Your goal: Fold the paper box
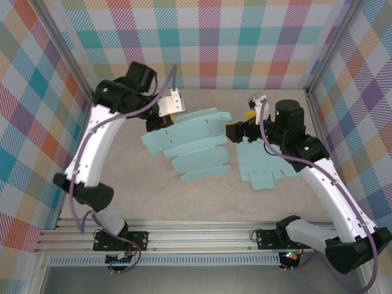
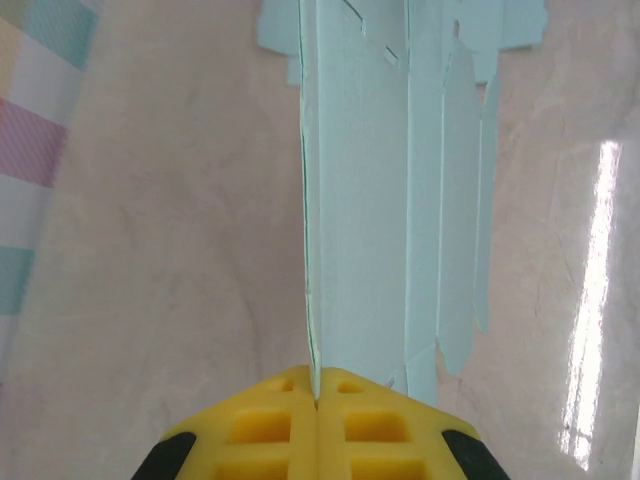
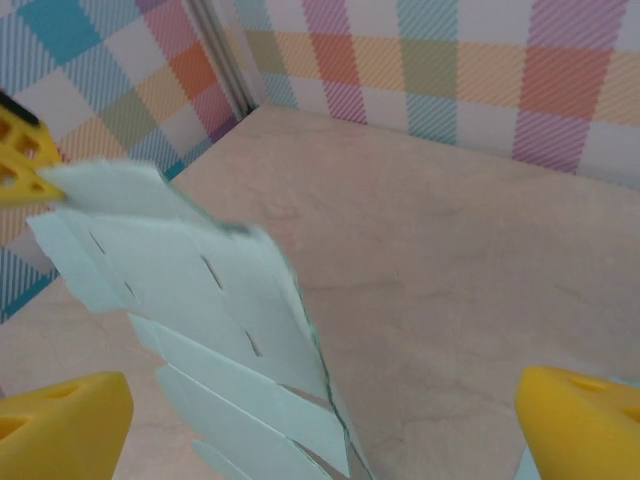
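Observation:
The paper box is a flat, light blue die-cut blank [image 1: 191,146] with slots and flaps, held up off the table at a tilt. My left gripper [image 1: 174,109] is shut on its upper left edge. In the left wrist view the yellow fingers [image 2: 270,425] pinch the sheet's edge, and the blank [image 2: 370,200] stretches away from them. My right gripper [image 1: 239,127] is open at the blank's right edge. In the right wrist view its yellow fingertips [image 3: 62,428] stand wide apart, with the blank [image 3: 200,300] between and ahead of them, touching neither.
A second light blue blank [image 1: 262,164] lies flat on the beige table [image 1: 202,196] under my right arm. Checked walls [image 1: 233,43] and metal frame posts close in the back and both sides. The left gripper's yellow finger [image 3: 18,160] shows in the right wrist view.

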Tool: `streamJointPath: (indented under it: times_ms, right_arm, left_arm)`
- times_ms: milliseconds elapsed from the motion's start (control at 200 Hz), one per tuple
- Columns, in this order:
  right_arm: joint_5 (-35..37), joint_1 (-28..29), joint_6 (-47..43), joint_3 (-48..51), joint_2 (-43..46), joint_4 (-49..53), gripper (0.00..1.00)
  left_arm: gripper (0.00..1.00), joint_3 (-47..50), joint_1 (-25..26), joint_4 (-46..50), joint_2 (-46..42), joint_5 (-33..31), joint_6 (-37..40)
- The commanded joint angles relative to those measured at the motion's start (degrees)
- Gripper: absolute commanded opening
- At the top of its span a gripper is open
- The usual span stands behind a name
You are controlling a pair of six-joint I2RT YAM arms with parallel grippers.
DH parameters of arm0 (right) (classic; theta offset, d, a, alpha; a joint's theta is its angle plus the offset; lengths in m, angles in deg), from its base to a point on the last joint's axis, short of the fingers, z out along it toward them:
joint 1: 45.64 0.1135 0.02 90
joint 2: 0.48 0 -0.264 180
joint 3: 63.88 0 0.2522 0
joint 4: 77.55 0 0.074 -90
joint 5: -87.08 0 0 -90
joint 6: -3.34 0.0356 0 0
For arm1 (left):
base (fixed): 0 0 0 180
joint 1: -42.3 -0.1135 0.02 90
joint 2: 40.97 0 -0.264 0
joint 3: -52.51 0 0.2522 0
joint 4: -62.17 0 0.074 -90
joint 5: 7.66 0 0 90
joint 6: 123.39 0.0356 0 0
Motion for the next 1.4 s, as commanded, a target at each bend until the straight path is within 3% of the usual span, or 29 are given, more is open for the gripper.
streamJointPath:
  times_ms: [0,130,295,480,645,860,1150,1395]
  right_arm:
    - [-7.21,-4.08,6.38,-0.79,-2.70,-0.09,0.94]
    - [-8.06,-6.39,9.45,0.29,-5.52,-2.28,0.89]
    - [-6.43,-7.47,13.14,0.71,-8.48,-3.70,0.80]
    - [-4.50,-7.58,17.50,1.61,-10.68,-6.57,0.78]
    - [-5.37,-7.61,21.76,0.49,-15.62,-7.03,0.77]
    - [-13.63,-6.98,27.01,-4.33,-24.22,-8.93,0.57]
    - [-8.61,-2.92,23.52,-13.09,-33.31,-1.72,0.54]
    - [-11.93,-2.22,25.20,-13.24,-36.51,-2.85,0.54]
  left_arm:
    - [0.00,-1.94,-0.32,3.87,4.61,0.95,2.93]
    - [0.00,1.41,0.34,-8.41,7.07,-2.67,-3.08]
    - [0.00,16.45,2.22,-29.55,3.13,-8.00,-7.93]
    - [0.00,39.94,7.07,-57.54,-5.19,-19.45,-6.53]
    - [0.00,53.00,10.92,-75.48,-8.62,-29.04,-4.11]
    - [0.00,61.85,14.92,-87.92,-7.88,-38.39,0.63]
    - [0.00,63.68,16.21,-90.95,-7.38,-39.96,2.59]
    - [0.00,63.41,16.19,-90.41,-6.95,-40.50,3.21]
